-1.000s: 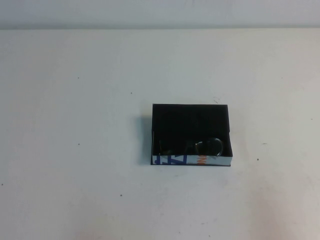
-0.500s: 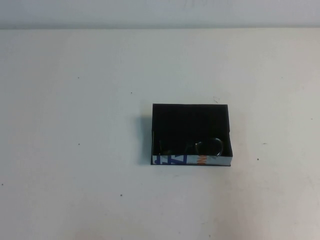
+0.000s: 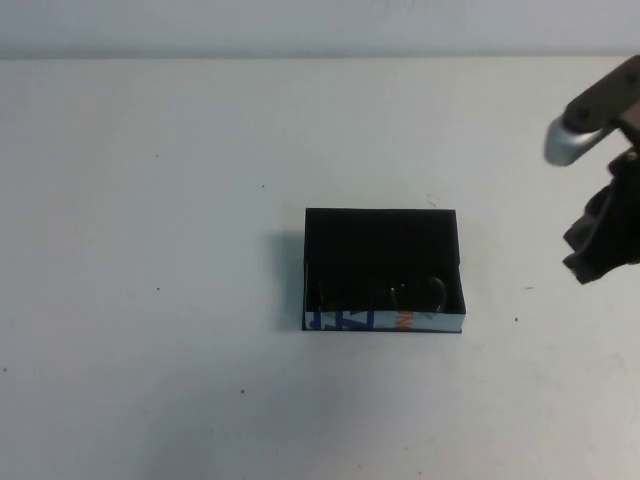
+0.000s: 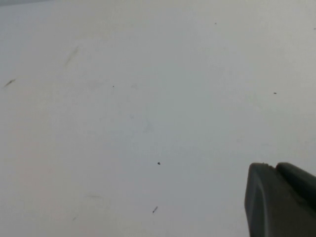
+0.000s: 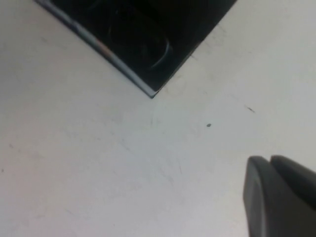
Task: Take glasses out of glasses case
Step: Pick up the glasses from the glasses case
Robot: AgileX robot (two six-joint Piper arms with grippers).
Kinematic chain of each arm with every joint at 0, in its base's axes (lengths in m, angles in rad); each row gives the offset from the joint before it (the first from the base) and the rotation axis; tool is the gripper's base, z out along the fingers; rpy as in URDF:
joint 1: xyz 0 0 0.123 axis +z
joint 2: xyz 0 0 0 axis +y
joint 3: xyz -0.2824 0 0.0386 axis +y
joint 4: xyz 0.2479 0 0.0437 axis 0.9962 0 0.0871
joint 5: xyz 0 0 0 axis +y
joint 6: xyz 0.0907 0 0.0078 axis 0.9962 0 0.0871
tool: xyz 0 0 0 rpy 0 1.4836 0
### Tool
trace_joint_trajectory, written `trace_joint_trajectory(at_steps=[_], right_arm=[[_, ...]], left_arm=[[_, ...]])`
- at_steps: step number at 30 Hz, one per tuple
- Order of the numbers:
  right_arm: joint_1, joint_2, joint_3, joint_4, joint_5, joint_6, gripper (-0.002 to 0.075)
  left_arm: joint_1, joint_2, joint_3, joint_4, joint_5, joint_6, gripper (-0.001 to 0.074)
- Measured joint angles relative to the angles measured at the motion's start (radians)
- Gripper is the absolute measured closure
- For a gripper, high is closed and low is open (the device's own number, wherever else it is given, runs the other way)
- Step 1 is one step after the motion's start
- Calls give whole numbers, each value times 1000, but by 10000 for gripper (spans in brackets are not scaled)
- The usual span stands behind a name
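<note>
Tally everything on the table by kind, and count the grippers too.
glasses case: 1
glasses, inside the case: 1
grippers: 2, the right gripper above the table's right edge, the left gripper only in its wrist view
Total: 4

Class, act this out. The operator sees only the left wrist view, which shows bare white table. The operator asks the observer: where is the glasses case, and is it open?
Observer: The black rectangular glasses case lies open mid-table in the high view, its white lettered edge toward the robot.
Operator: Are the glasses inside?
Observer: Yes. The dark-framed glasses lie inside, along the case's near wall.
Operator: Where is the other arm?
Observer: The right gripper hangs above the white table to the case's right, apart from it. The left gripper shows only in your view.
</note>
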Motion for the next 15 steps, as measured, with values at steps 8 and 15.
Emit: trace_joint_trajectory(at_steps=[8, 15], right_arm=[[76, 178, -88, 11, 78, -312, 743], [124, 307, -199, 73, 142, -464, 654]], left_arm=[[0, 0, 0, 0, 0, 0, 740], [0, 0, 0, 0, 0, 0, 740]])
